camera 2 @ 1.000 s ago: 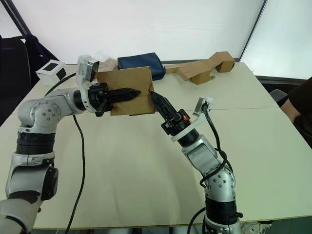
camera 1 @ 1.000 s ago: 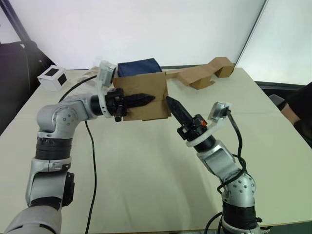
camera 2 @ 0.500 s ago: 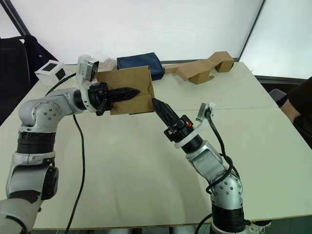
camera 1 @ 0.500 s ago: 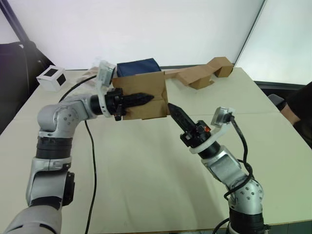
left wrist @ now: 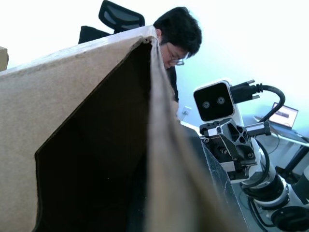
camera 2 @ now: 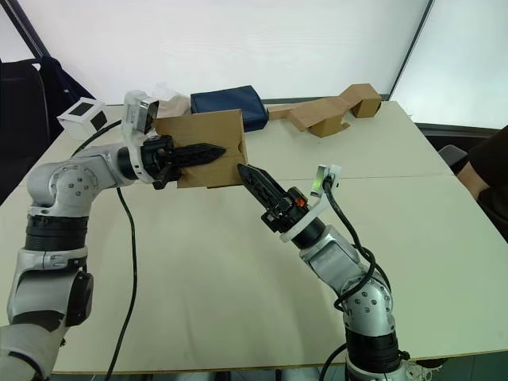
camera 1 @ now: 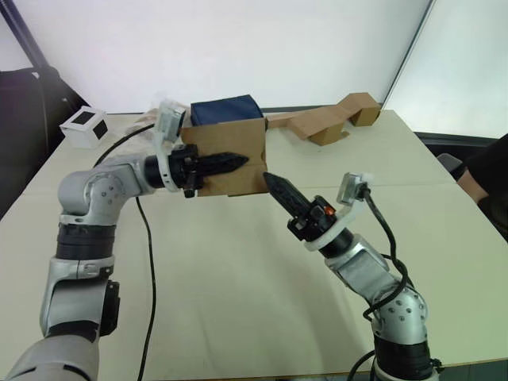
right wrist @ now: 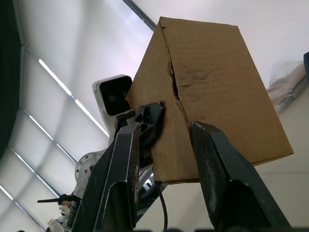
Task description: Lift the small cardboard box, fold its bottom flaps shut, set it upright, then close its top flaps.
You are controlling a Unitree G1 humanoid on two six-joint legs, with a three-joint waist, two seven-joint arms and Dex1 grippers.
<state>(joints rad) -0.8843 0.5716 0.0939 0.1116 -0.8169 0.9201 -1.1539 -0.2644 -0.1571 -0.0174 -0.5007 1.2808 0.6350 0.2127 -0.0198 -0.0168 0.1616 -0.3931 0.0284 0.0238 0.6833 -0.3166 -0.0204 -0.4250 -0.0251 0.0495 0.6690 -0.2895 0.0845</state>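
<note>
The right gripper [camera 1: 272, 181] sits nearest, well above the table [camera 1: 238, 270], its fingers [right wrist: 217, 164] parted with nothing between them and their tips pointing up at the lower right corner of the box [camera 1: 230, 155]; from the eye views the tips sit just beside that corner, and whether they touch it cannot be told. The box is held up off the table, over its middle, tilted, with one broad brown side facing the camera. The left gripper [camera 1: 230, 161] reaches in from the left and clamps the box's wall, one finger [camera 1: 222, 162] lying dark across the outside face and the other inside. In the left wrist view the box's open dark inside [left wrist: 96, 159] shows, and a person [left wrist: 176, 36] sits beyond. Behind the box lies a dark blue bag [camera 1: 226, 108]. Farther right at the back edge lies a folded cardboard strip [camera 1: 333, 117], and at the far left corner a white box [camera 1: 85, 126].
</note>
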